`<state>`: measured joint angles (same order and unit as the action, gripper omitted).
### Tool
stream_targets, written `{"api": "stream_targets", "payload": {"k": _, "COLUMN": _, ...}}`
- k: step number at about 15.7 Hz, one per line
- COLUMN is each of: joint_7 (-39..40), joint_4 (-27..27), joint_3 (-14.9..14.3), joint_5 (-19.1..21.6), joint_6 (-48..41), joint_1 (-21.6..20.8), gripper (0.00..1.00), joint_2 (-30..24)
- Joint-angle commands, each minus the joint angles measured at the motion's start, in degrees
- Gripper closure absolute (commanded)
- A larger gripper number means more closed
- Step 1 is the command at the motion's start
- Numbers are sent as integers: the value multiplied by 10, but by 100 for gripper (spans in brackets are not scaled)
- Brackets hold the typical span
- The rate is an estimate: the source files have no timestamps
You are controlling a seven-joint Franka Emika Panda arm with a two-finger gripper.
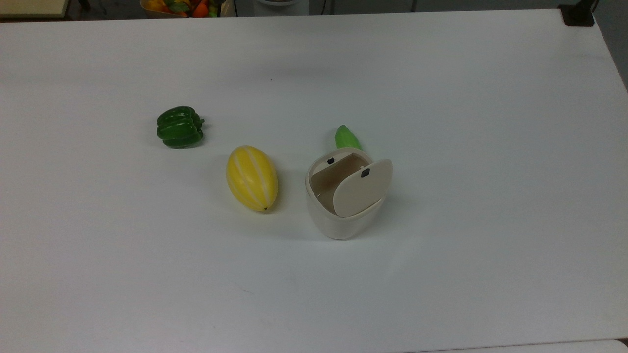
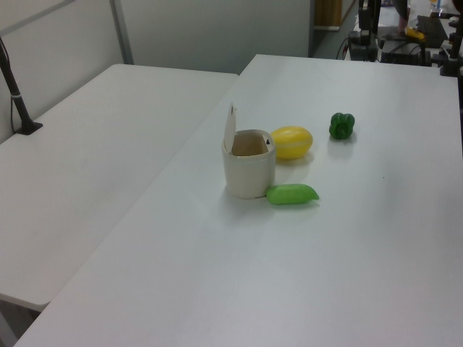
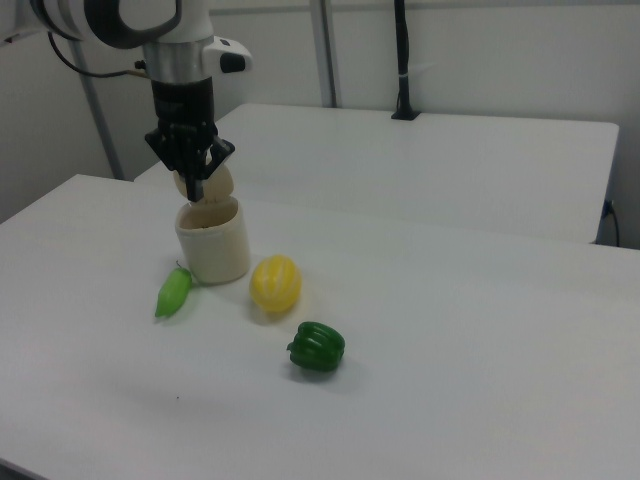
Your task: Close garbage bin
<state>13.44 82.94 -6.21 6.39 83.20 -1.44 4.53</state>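
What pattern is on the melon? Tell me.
The melon is yellow with pale whitish stripes running lengthwise, seen best in the top view.

Gripper (image 3: 193, 178) hangs fingers-down; garbage bin (image 3: 213, 240) well off to the side, lid raised behind the fingers. Below it: green pod (image 3: 174, 291), yellow melon (image 3: 275, 284), green pepper (image 3: 317, 347).
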Motion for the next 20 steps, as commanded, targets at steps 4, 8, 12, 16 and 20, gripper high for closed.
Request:
{"api": "stream_targets", "payload": {"k": 4, "joint_7": 151, "joint_4": 8, "joint_3": -4, "joint_5": 4, "joint_6": 102, "joint_1": -34, "gripper": 100, "joint_2": 14}}
{"api": "stream_targets", "payload": {"k": 8, "joint_7": 202, "joint_4": 5, "joint_3": -2, "joint_5": 32, "joint_6": 141, "joint_1": -50, "gripper": 100, "joint_2": 29}}
{"api": "stream_targets", "payload": {"k": 12, "joint_7": 197, "joint_4": 5, "joint_3": -2, "joint_5": 42, "joint_6": 224, "joint_1": -74, "gripper": 100, "joint_2": 53}}
{"api": "stream_targets", "payload": {"k": 16, "joint_7": 201, "joint_4": 5, "joint_3": -1, "joint_5": 46, "joint_6": 267, "joint_1": -89, "gripper": 100, "joint_2": 69}}
{"api": "stream_targets", "payload": {"k": 20, "joint_7": 184, "joint_4": 4, "joint_3": -1, "joint_5": 96, "joint_6": 341, "joint_1": -106, "gripper": 100, "joint_2": 86}}
